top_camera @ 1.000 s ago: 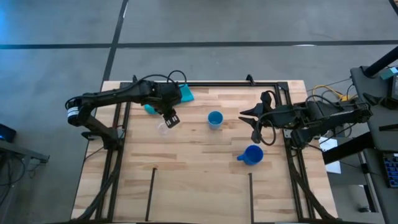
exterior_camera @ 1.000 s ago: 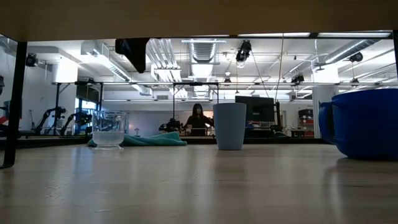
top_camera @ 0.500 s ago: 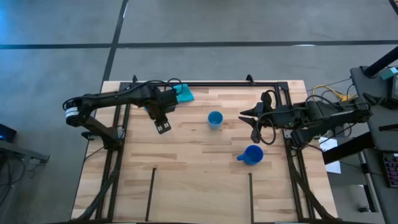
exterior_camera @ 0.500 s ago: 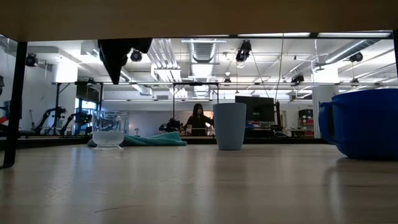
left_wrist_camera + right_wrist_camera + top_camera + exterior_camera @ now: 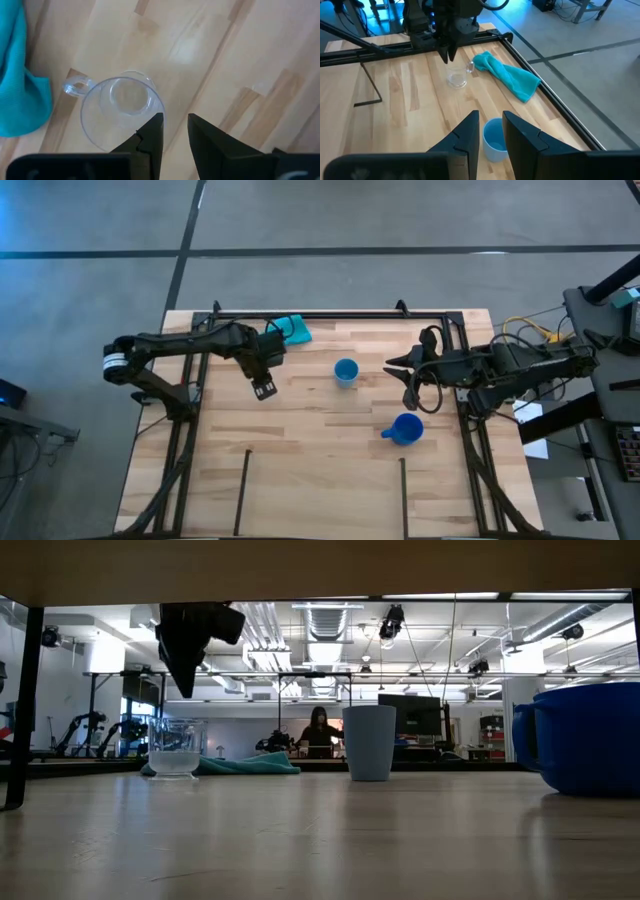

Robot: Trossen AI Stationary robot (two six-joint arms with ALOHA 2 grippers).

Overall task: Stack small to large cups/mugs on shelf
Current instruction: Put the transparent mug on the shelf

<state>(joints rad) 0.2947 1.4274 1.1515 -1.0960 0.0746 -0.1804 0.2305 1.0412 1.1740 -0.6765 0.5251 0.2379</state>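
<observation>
The tiny clear cup with a small side handle stands upright on the wood, in front of the teal cloth. My left gripper hangs open just above it, fingers pointing down, clear of the cup. In the high view the gripper hides the cup. The light blue handleless cup stands mid-table. The dark blue mug stands nearer the right side. My right gripper waits open, level, right of the light blue cup. The shelf lies at the near edge.
The teal cloth lies at the far edge behind the clear cup. Two short black rods frame the shelf. Long black rails run along the left, right and far sides. Bare wood lies between the cups and the shelf.
My left gripper has moved toward the table's left and near edge, from beside the clear cup to right over it, and has come down toward it. The cups, the mug and my right arm have kept still.
</observation>
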